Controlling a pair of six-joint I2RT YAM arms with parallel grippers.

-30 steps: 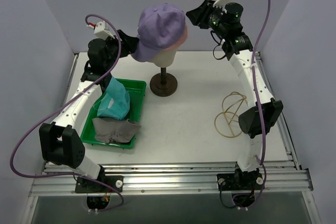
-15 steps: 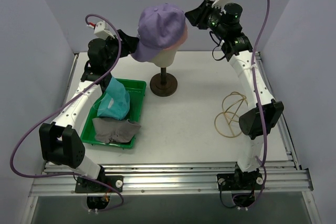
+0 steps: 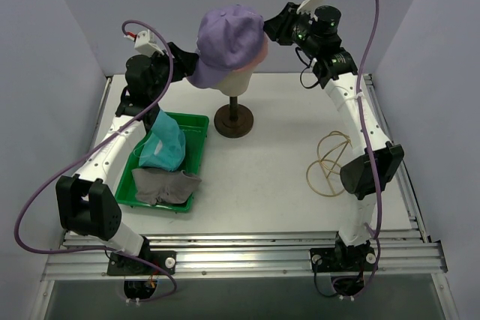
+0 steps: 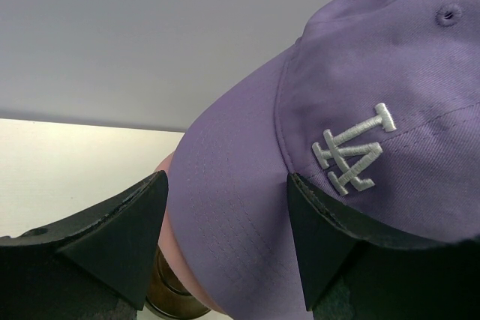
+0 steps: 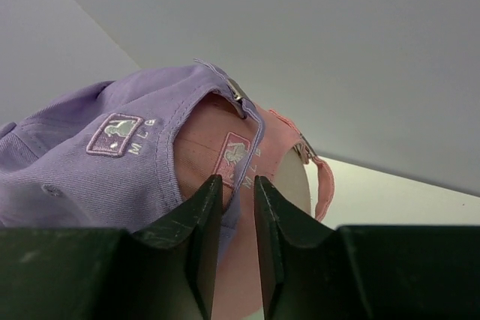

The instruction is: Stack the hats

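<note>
White LA logo (image 4: 354,148) on lavender cap (image 4: 405,58): left wrist only

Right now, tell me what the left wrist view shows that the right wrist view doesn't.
Only left wrist: the lavender cap's white LA logo and brim, which runs between the left gripper's spread fingers. Only right wrist: both caps' rear MLB patches, the pink cap's strap, the cream mannequin head, and the right gripper nearly closed. Both: the lavender cap over pink.

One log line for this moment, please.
lavender cap over pink cap on mannequin head | left gripper open at brim | right gripper behind, grip unclear
</note>
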